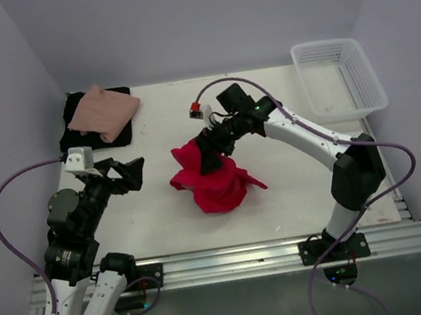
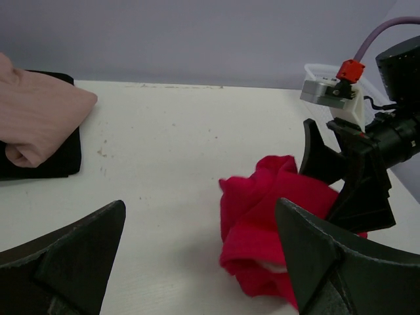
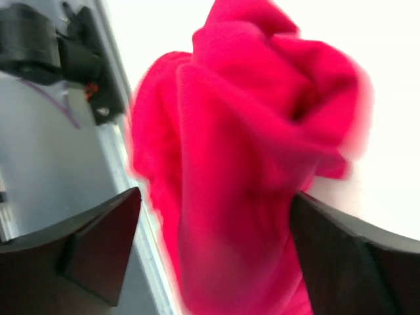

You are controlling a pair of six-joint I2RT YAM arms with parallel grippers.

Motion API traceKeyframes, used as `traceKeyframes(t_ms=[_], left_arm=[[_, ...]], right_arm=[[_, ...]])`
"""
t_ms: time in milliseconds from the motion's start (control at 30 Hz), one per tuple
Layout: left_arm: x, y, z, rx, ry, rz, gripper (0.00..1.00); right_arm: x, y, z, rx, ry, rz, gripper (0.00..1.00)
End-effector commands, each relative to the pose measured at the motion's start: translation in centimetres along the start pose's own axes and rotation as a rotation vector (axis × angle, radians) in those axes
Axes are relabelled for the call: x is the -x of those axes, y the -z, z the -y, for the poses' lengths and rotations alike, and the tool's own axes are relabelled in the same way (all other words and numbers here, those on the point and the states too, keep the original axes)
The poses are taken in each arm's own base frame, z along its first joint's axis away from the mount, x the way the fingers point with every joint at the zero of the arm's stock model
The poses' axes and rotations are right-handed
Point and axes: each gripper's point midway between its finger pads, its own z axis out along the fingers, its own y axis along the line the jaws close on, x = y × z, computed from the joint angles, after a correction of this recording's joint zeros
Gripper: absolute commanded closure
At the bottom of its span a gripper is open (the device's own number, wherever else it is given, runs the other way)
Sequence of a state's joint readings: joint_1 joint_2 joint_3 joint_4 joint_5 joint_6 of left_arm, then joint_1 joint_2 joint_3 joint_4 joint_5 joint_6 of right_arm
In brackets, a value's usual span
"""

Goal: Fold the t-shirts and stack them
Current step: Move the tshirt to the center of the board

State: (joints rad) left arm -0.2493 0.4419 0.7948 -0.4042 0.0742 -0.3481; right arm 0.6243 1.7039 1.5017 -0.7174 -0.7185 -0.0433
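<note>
Nearby, at the near left, the left claw point(image 1: 135, 174) hangs wide open over bare table point(image 1: 157, 221). Mid-table the red shirt point(image 1: 219, 186) lies crumpled, away from every edge, cloth between the spread fingers of the right claw point(image 1: 209, 158). Far left, the pink shirt point(image 1: 104, 110) sits folded on the black shirt point(image 1: 122, 136); a basket point(image 1: 320, 44) fills the far right corner.

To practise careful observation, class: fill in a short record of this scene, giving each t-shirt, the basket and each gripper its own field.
red t-shirt: crumpled heap, middle of the table
pink t-shirt: folded, on the black t-shirt, far-left corner
black t-shirt: flat under the pink one
basket: white, far-right corner
left gripper: open, holding nothing, left of the red heap
right gripper: open, red cloth between its fingers
</note>
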Motion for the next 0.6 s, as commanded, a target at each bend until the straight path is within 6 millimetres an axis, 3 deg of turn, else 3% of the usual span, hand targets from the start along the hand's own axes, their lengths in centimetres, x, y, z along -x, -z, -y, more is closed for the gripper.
traceKeyframes(t_ms=[0, 100, 133, 167, 233, 300, 433, 567], left_arm=[[1.4, -0.1, 0.6, -0.022, 0.006, 0.053, 0.00], [1.1, -0.2, 0.4, -0.015, -0.002, 0.047, 0.00], [1.1, -0.2, 0.4, -0.020, -0.007, 0.044, 0.00], [0.7, -0.4, 0.6, -0.032, -0.012, 0.026, 0.00], [0.1, -0.7, 0.8, -0.050, -0.015, 0.000, 0.00], [-1.1, -1.4, 1.1, -0.076, -0.011, -0.050, 0.00], [-3.9, -2.7, 2.3, -0.175, 0.005, -0.145, 0.00], [-9.6, -4.3, 3.8, -0.326, 0.042, -0.390, 0.00]], right_arm=[[2.2, -0.1, 1.1, -0.139, 0.037, 0.036, 0.01], [4.9, 1.5, 4.4, -0.388, -0.032, 0.161, 0.01], [5.8, 2.9, 5.0, -0.465, -0.046, 0.209, 0.01], [6.5, 4.8, 7.4, -0.640, -0.075, 0.258, 0.01], [7.5, 7.0, 8.0, -0.747, -0.116, 0.317, 0.01], [7.5, 9.0, 8.9, -0.862, -0.155, 0.340, 0.01], [5.8, 10.6, 10.1, -0.988, -0.202, 0.310, 0.01], [4.4, 11.2, 10.3, -1.028, -0.234, 0.296, 0.01]])
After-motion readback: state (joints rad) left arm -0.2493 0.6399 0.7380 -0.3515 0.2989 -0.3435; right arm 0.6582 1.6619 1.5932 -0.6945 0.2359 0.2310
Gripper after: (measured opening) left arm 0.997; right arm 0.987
